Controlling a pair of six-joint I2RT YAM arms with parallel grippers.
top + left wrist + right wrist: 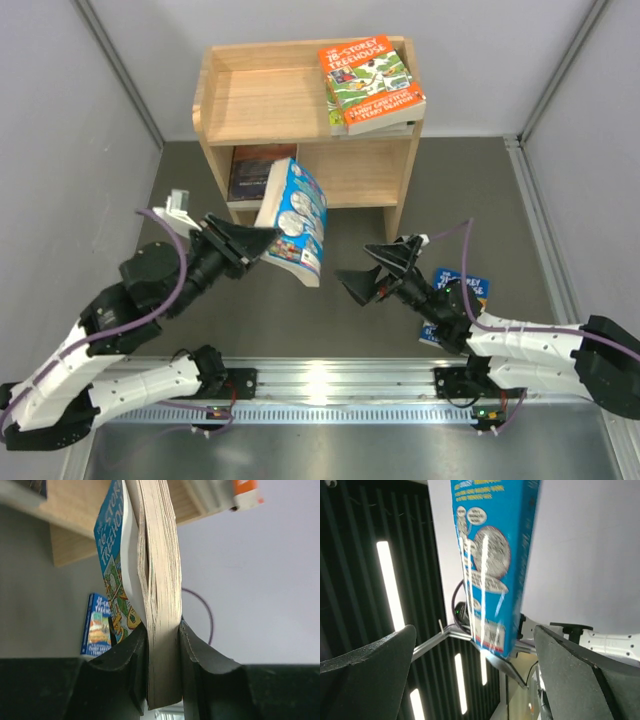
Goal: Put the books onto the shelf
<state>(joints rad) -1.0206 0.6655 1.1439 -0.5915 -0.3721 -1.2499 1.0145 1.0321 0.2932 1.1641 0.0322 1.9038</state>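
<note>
My left gripper (268, 248) is shut on a blue-covered book (297, 222) and holds it upright in the air in front of the shelf (262, 100). In the left wrist view both fingers (197, 652) press the book's page block (159, 580). My right gripper (352, 260) stands open just right of that book. In the right wrist view the blue cover (492, 555) hangs beyond the wide-apart jaws, untouched. A stack topped by a green and orange book (370, 85) lies on the shelf's top right. A dark book (250, 172) sits in the lower tier. Another blue book (468, 285) lies on the floor under my right arm.
The wooden shelf stands at the back against grey walls (60, 120). A dark mat (470, 200) covers the floor. An aluminium rail (330, 385) carries both arm bases at the near edge. Purple cables (165, 290) loop along the arms.
</note>
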